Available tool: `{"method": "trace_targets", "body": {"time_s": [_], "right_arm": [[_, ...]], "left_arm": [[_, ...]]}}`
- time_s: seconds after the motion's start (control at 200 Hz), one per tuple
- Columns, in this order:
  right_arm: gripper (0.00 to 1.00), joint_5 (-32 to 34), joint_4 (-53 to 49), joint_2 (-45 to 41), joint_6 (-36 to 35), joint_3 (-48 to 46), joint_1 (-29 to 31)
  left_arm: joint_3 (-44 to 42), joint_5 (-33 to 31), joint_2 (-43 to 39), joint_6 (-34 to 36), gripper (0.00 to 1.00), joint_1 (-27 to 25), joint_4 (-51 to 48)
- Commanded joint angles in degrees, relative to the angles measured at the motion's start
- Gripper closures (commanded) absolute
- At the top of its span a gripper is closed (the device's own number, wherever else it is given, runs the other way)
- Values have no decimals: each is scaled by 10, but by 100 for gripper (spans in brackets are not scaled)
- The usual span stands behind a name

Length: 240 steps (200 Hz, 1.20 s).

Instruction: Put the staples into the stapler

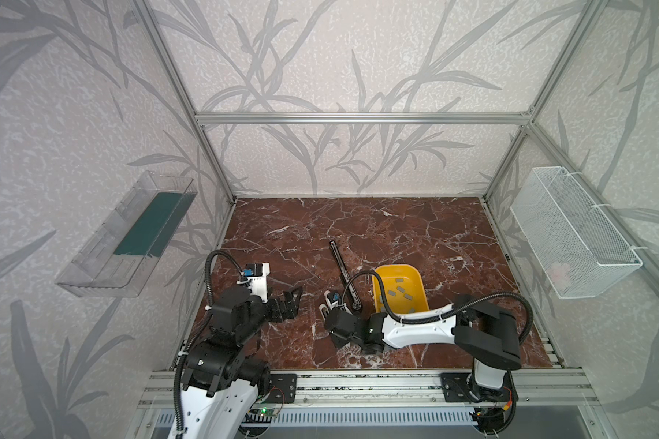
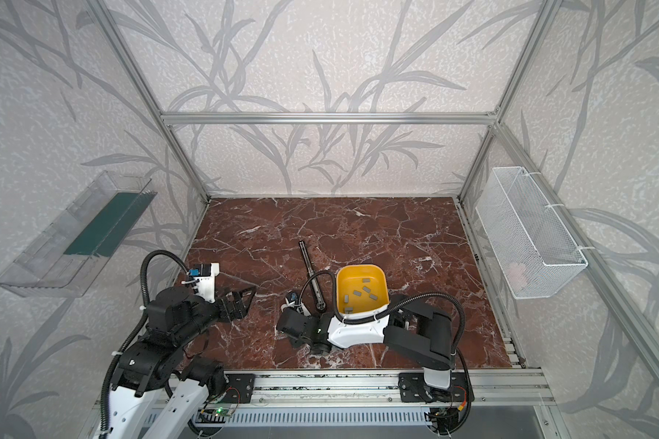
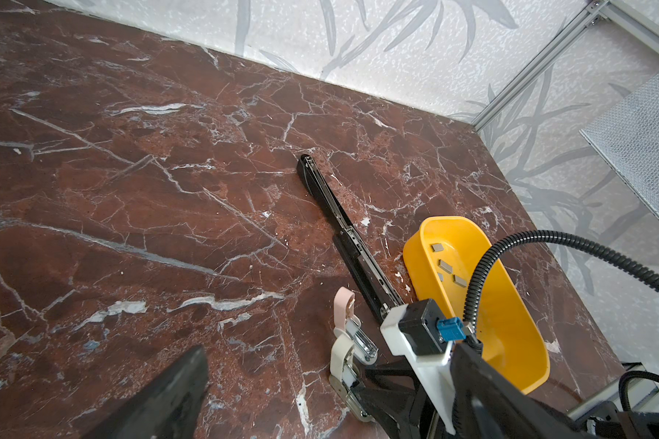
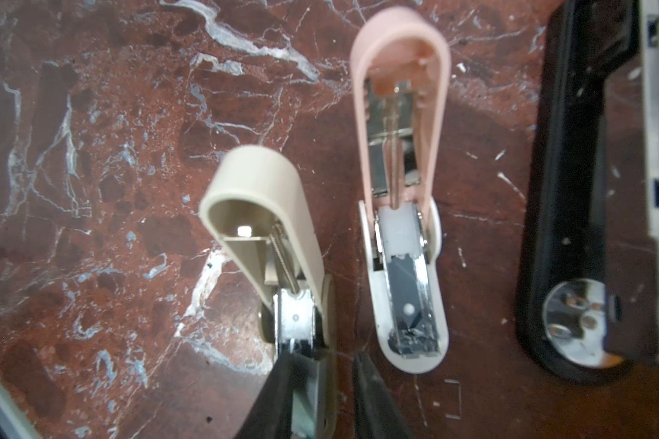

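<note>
Staples: grey strips [image 1: 392, 293] lay loose in the yellow tub [image 1: 396, 267], just beside the black stapler [image 1: 343, 270].
Staplers: three lay on the counter [image 1: 434, 228] with lids swung back: black, pink [image 4: 400, 190] and beige [image 4: 282, 266]. We judged their channels were bared to take strips.
Right pincer [image 4: 322, 357]: narrowed astride the beige stapler's base, seemingly to steady it. We could not tell whether it truly pinched.
Left pincer [image 1: 295, 302]: released, jaws wide, above bare counter and apart from the staplers. We took it to be free for fetching.
Progress: we saw no strip in either pincer, so we judged loading not yet begun.
</note>
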Motion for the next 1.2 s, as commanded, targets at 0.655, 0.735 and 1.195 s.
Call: {"method": "trace_targets", "body": {"time_s": [0.655,0.735,1.195], "right_arm": [[83,-97,60,-45,72,-70,-16],[85,-92,58,-50,68,-68,-16],[91,-78,58,-95,50,-71,-20]], "left_arm": [[-2,-11,-4,-6,1,-3,-6],[-1,-11,-4,-6,1,-3,-6],[-1,-10,-4,-4,1,-3,-6]]}}
